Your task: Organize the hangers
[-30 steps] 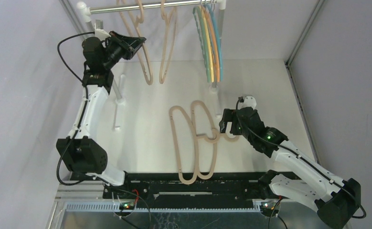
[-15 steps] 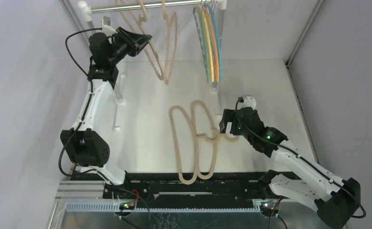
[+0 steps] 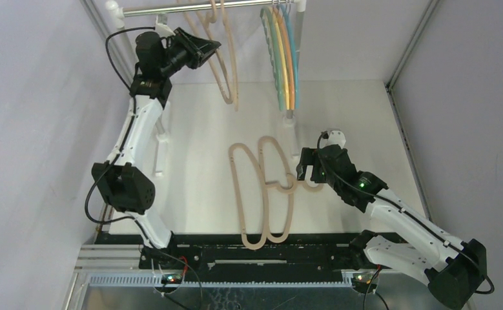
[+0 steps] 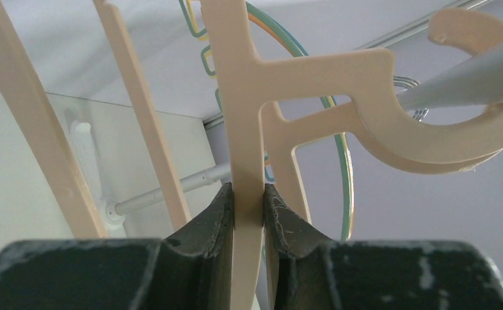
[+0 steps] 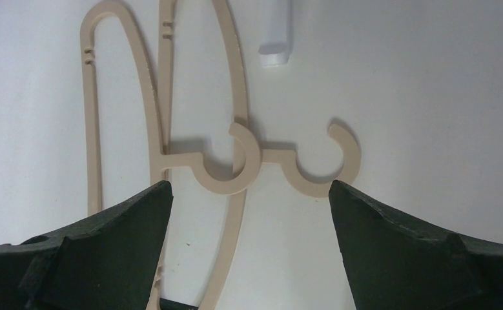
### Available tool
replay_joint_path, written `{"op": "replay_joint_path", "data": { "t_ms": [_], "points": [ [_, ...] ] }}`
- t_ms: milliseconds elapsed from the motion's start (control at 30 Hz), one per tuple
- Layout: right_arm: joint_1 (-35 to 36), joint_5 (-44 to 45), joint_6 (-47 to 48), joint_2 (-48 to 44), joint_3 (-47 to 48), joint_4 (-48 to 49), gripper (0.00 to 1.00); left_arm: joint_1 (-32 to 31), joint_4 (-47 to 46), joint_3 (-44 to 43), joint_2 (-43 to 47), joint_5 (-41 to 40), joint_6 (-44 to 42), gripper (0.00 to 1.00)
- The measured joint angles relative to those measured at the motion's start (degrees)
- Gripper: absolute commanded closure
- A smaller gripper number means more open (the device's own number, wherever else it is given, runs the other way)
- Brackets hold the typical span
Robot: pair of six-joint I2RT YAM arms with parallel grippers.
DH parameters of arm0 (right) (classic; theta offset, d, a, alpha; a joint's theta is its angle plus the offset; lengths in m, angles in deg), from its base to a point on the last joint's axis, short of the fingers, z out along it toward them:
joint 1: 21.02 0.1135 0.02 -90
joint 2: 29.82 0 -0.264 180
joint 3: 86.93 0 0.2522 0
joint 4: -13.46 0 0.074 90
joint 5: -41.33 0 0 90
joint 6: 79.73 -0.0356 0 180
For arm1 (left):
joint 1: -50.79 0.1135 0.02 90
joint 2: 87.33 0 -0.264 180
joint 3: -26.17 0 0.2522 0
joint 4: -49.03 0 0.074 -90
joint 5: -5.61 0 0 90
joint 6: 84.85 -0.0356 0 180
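Clamping beige hanger point(image 4: 239, 97): left claw point(image 4: 248, 194), per wrist view | right claw point(image 5: 248, 187) spread, empty

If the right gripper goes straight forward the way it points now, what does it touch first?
Most likely the hooks of the two beige hangers lying flat on the table; in the wrist view they sit straight ahead, between the open fingers of the right gripper. How far off is unclear.

Beige hangers point(image 5: 184, 159) overlapping flat, beige pair point(image 4: 245, 97) and coloured hangers point(image 3: 286, 64) hung
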Motion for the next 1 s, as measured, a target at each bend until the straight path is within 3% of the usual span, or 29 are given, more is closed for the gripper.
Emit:
{"op": "replay_joint_path", "data": {
  "t_ms": [400,633,833,1000],
  "points": [
    [-0.3,0.0,0.0,0.0,0.0,0.0,0.00,-4.1,2.7,-5.2,-4.4,0.0,-1.6,0.71],
    [-0.6,0.0,0.0,0.0,0.0,0.0,0.00,-4.0,4.2,-5.2,-4.3,-0.9,-3.9,0.47],
    [-0.7,0.0,0.0,0.0,0.0,0.0,0.00,-3.9,7.2,-3.9,-1.7,-3.1,-8.2,0.37],
    [-0.7,-0.1,0.0,0.0,0.0,0.0,0.00,-3.4,9.5,2.4,5.1,-3.7,-10.7,0.31]
  ]
}}
